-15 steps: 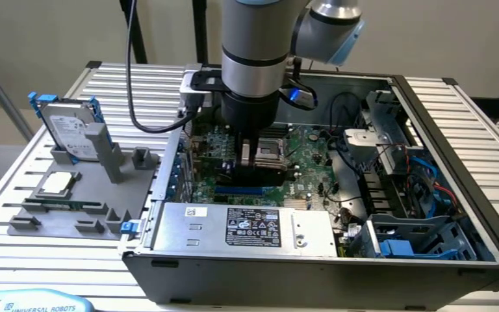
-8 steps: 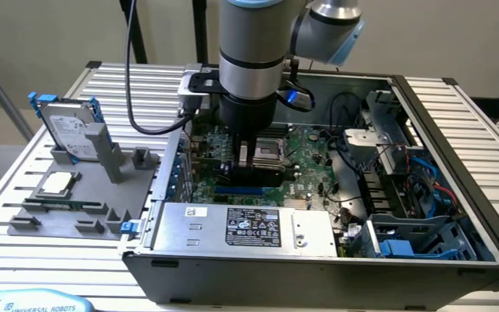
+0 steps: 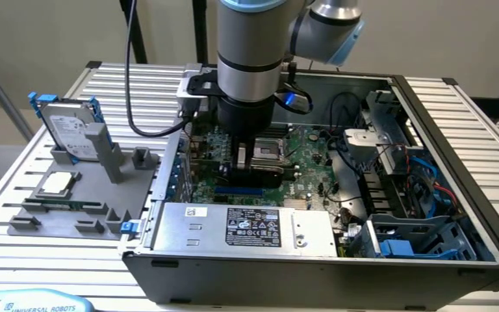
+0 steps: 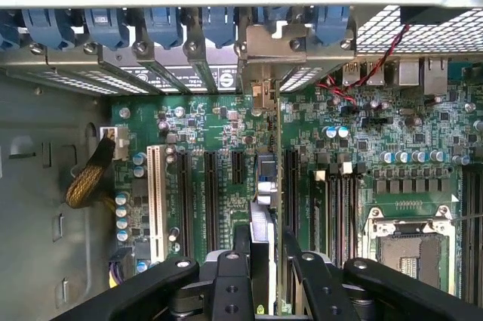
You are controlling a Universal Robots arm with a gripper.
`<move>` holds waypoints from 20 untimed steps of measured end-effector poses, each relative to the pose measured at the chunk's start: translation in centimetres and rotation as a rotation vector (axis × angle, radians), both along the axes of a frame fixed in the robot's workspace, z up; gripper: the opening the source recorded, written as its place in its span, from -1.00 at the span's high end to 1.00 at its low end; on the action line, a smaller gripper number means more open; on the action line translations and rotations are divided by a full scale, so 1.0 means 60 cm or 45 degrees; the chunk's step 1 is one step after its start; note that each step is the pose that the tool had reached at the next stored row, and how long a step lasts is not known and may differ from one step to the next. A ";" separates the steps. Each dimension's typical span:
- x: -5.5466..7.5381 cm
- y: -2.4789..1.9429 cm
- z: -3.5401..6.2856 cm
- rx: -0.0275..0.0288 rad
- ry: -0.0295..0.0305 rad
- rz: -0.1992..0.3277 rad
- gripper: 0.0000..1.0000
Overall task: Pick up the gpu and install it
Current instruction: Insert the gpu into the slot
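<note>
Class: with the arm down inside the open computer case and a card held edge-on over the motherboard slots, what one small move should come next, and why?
Probably a short, straight push down. The end effector grips the gpu edge-on above a motherboard expansion slot, its bracket end near the rear openings of the case. I cannot tell whether it is seated.

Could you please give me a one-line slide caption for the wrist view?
Gripper holding the gpu edge-on above the motherboard expansion slots, its bracket toward the case's rear slot openings.
</note>
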State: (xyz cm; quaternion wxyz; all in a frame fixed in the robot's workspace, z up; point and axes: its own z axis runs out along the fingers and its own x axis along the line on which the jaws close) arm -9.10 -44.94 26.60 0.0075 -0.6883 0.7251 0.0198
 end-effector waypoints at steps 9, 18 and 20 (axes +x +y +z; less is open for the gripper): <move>-0.001 0.0019 -0.011 -0.0042 0.0001 0.004 0.47; -0.002 0.0042 -0.013 -0.0083 0.0000 0.030 0.47; -0.003 0.0042 -0.014 -0.0100 -0.0001 0.030 0.47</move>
